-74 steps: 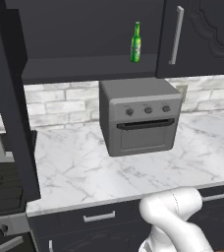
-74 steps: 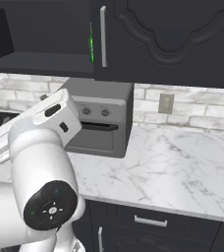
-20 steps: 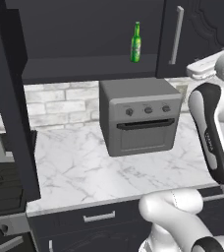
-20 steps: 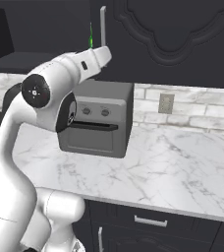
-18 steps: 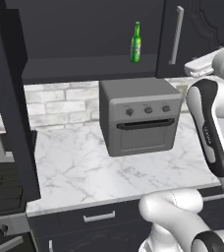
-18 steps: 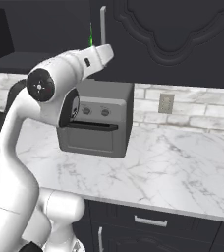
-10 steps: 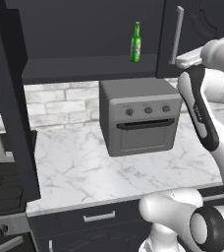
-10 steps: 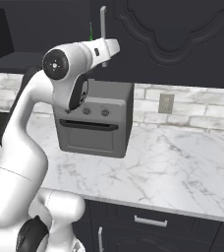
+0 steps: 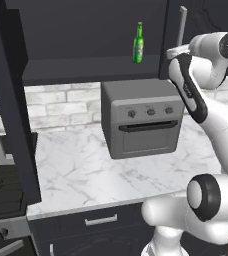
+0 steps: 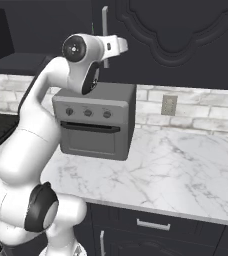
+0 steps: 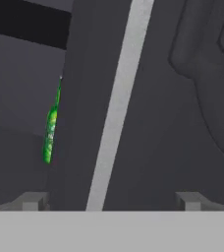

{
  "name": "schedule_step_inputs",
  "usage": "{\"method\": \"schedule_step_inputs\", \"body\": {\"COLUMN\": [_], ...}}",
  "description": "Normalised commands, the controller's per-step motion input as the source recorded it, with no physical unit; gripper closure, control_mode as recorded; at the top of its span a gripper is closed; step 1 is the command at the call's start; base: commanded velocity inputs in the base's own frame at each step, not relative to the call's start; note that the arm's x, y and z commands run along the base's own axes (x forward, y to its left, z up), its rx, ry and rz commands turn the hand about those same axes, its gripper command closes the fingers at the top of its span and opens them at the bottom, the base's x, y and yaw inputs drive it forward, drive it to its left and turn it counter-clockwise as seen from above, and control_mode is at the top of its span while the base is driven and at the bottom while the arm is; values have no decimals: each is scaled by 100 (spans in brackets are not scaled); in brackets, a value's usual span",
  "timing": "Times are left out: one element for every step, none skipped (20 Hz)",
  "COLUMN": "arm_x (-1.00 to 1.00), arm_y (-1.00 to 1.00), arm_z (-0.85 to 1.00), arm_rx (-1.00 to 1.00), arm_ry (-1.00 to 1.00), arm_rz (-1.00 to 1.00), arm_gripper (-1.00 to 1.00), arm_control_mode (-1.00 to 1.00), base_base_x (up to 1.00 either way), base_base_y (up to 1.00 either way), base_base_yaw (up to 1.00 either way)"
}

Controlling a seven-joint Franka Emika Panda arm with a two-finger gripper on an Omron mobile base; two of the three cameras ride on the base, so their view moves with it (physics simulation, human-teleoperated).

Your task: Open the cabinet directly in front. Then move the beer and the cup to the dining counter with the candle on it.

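Opening of the cabinet, second door. In the left base view the cabinet (image 9: pixel 86 45) spans the top of the frame: its left half stands open, showing a dark shelf, while the right door (image 9: pixel 206 20) at upper right is shut, its silver bar handle (image 9: pixel 182 26) upright along the door's inner edge. The beer (image 9: pixel 138 43) stands upright on the open shelf, upper centre, just left of that handle and above the grey toaster oven (image 9: pixel 142 117) on the marble table (image 9: pixel 81 175). The cup, the candle and the dining counter cannot be made out here.

The arm is raised so that the claw (image 11: pixel 111 199) faces the shut door at close range. In the hand view the handle (image 11: pixel 116 106) runs as a pale bar from top centre down between the two finger tips (image 11: pixel 33 201), which stand fully apart and hold nothing; a green sliver of the beer (image 11: pixel 51 125) shows past the door edge at left. In the right base view the wrist (image 10: pixel 113 46) lies just beside the handle (image 10: pixel 105 25).

Step in hand, as judged: approach to the right door's handle. The next move calls for advancing until the bar sits between the fingers, closing on it, then pulling along the door's arc without sweeping the bottle.
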Motion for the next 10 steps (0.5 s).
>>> {"method": "schedule_step_inputs", "body": {"arm_x": [81,71,65,65,64,64,61,60,61,62], "arm_y": [0,-2,-7,-11,-11,-11,-11,-11,-12,-12], "arm_z": [-33,-40,-43,-44,-42,-39,-39,-39,-36,-36], "arm_rx": [13,13,13,13,13,13,13,13,13,13], "arm_ry": [0,0,0,0,0,0,0,0,0,0], "arm_rz": [0,0,0,0,0,0,0,0,0,0], "arm_gripper": [-100,-100,-100,-100,-100,-100,-100,-100,-100,-100], "arm_control_mode": [-100,-100,-100,-100,-100,-100,-100,-100,-100,-100], "base_base_x": [0,0,0,0,0,0,0,0,0,0], "base_base_y": [0,0,0,0,0,0,0,0,0,0], "base_base_yaw": [0,0,0,0,0,0,0,0,0,0]}}
